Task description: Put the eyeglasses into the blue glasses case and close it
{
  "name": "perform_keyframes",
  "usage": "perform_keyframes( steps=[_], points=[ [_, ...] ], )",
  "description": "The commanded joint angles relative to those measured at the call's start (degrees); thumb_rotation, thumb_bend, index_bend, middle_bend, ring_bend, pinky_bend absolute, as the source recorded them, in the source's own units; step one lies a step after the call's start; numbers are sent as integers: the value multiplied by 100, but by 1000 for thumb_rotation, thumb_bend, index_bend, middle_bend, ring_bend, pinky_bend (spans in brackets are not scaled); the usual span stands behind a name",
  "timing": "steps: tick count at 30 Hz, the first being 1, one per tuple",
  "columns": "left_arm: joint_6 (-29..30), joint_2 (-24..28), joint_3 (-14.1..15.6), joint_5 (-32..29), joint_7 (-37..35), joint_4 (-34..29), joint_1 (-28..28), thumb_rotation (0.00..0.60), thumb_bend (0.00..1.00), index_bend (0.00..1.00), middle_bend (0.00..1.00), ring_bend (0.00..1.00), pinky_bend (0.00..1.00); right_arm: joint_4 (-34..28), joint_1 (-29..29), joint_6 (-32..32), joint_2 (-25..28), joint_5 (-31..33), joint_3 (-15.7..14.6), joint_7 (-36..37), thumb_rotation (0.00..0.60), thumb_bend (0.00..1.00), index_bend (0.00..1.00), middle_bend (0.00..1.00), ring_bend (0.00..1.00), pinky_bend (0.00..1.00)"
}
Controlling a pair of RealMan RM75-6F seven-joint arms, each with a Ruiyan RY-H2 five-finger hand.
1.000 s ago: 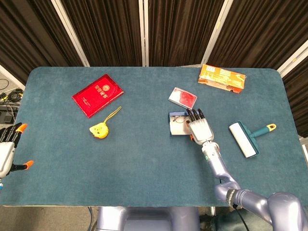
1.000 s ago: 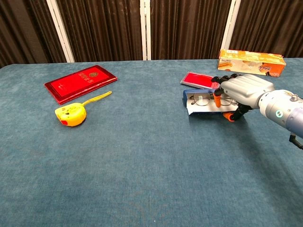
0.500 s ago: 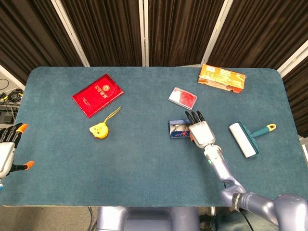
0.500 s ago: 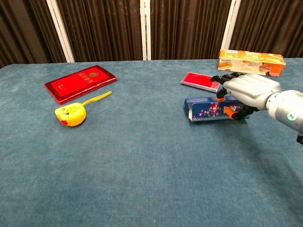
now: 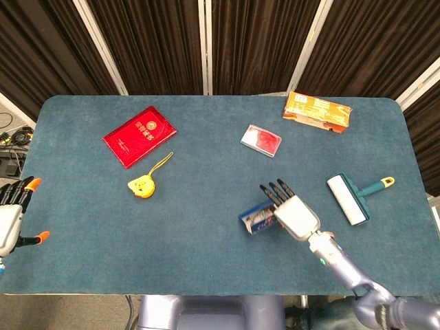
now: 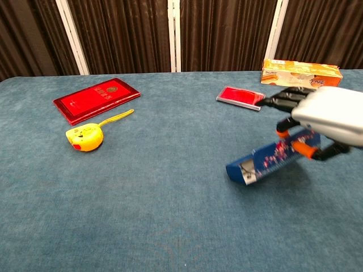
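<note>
While the right hand [image 6: 328,122] grips the blue glasses case [image 6: 268,162], a lint roller [image 5: 350,198] lies near.

Open cloth left of blue glasses case [image 5: 257,220]; lint roller [image 5: 349,198] near right, red card [image 5: 261,139] beyond.

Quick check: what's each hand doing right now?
Left hand: open, holding nothing, at the table's edge.
Right hand: grips the blue glasses case, lifted and tilted.

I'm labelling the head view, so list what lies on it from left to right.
Left hand → red booklet → yellow tape measure → blue glasses case, gripped by the right hand → lint roller. The red card and orange box overlap these in order, so I leave them out.
</note>
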Motion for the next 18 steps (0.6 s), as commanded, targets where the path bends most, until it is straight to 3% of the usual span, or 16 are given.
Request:
perform_keyframes(
  steps=[1, 18],
  points=[
    [2, -15, 6, 12, 32, -13, -4, 600, 0, 0, 0, 0, 0, -58, -45, -31, 39, -61, -59, -112, 600, 527, 703, 2, 0, 0],
    [-16, -44, -2, -42, 88, -5, -23, 600, 0, 0, 0, 0, 0, 66, 97, -609, -254, 222, 169, -727, 600, 525, 686, 0, 0, 0]
  ],
)
